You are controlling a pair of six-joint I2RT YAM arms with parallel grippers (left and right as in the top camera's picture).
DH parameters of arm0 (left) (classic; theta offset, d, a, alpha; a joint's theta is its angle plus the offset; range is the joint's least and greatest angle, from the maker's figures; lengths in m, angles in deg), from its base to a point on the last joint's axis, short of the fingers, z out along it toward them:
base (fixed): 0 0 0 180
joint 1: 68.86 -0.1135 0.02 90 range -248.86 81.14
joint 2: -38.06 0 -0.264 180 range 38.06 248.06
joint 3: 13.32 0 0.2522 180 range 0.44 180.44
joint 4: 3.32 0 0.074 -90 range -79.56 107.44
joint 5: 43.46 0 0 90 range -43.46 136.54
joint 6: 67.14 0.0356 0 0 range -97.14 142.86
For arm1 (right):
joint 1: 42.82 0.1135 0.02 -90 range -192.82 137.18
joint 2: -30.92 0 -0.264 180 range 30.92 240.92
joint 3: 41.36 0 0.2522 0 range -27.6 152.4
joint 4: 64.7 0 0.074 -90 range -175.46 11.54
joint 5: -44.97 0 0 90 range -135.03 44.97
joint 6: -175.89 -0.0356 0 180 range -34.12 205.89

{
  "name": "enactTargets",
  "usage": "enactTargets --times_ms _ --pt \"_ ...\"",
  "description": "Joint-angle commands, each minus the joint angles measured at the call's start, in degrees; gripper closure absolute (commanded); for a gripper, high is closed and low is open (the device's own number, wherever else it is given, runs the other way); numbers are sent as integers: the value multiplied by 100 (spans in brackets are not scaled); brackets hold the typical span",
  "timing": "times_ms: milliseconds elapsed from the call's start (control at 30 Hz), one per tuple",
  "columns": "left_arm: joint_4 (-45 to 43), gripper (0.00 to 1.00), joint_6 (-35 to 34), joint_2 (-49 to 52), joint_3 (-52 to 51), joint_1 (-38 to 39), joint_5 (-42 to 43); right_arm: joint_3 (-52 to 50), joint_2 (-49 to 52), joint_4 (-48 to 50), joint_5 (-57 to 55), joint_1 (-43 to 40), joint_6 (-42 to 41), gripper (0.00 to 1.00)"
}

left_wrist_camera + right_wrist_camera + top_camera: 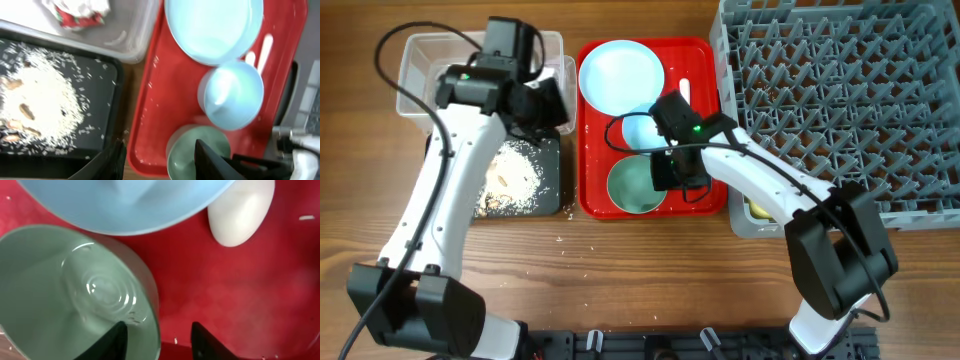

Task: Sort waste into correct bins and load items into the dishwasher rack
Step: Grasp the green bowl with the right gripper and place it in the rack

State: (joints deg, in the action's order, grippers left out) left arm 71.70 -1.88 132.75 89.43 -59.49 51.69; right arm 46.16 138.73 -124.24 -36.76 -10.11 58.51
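Note:
On the red serving tray (592, 120) sit a pale blue plate (620, 72), a pale blue bowl (638, 130), a pale green bowl (635, 188) and a white spoon (685, 90). My right gripper (678, 172) is open and straddles the green bowl's right rim (150, 295), one finger inside and one over the tray; the spoon (240, 210) lies beyond it. My left gripper (545, 100) is open and empty, above the meeting of the clear tub (425, 70) and the black tray (545, 175). Food scraps (35, 110) lie in the black tray. Crumpled paper with the red wrapper (80, 12) is in the tub. I see no fork.
The grey dishwasher rack (840, 100) fills the right side. A yellow cup (757, 210) shows in a grey compartment at its front left corner, partly under my right arm. A few crumbs lie on the wooden table (560, 240) in front of the trays.

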Motion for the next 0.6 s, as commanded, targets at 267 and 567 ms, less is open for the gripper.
enactTargets --times_ms 267,567 --pt "9 0 26 13 26 -852 -138 -15 -149 -164 -188 11 195 96" --pt "7 0 26 13 28 -852 -138 120 -2013 -448 -1384 7 -59 96"
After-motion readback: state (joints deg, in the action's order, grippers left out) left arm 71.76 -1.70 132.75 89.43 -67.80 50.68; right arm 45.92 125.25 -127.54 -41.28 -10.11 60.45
